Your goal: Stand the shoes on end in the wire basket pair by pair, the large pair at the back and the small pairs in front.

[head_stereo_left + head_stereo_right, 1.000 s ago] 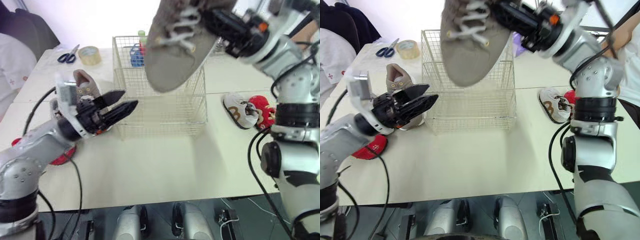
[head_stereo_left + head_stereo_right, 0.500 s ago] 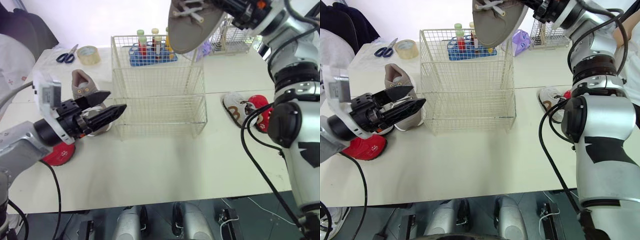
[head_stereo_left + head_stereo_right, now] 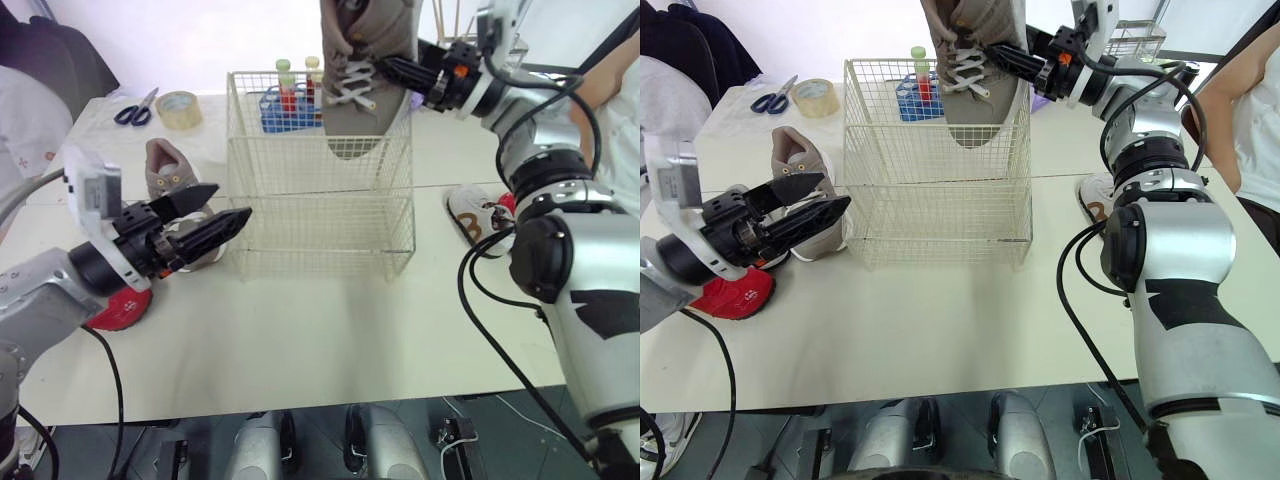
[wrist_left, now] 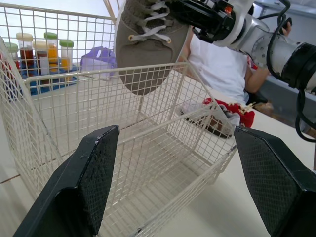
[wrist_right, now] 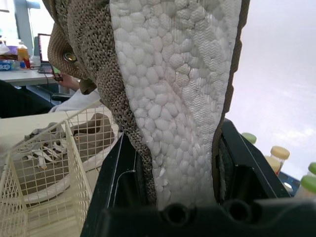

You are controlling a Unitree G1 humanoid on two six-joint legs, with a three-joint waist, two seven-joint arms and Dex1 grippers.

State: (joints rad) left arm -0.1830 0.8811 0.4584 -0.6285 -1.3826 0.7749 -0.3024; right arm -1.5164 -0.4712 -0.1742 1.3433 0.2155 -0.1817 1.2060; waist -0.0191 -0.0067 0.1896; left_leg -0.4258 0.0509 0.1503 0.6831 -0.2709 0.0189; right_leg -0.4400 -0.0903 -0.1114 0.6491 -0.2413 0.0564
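You have nothing pinning the wire basket [image 3: 320, 225], which sits mid-table. Your left gripper [image 3: 232, 200] hovers with its fingers spread at the basket's 8 o'clock corner, apart from the wire. A shove from above would likely slide or tip the basket toward 12 o'clock, where the tube rack [image 3: 270, 110] stands.

The large taupe shoe [image 3: 362, 60] hangs toe-down over the basket's 1 o'clock corner, with the right gripper [image 3: 398, 72] clamped on it. I cannot tell whether the toe has passed the rim. If you lower it off-line, the toe could catch the top wire or the laces could snag in the mesh. If you release it too high, it would probably fall flat instead of standing on end, taking room the front pairs need.

Its mate [image 3: 165, 172] lies at the basket's 9 o'clock, just beside your left fingers, where a careless sweep could knock it.

1 small white shoe [image 3: 478, 215] at 3 o'clock and 1 red one [image 3: 120, 305] at 8 o'clock lie on the table.
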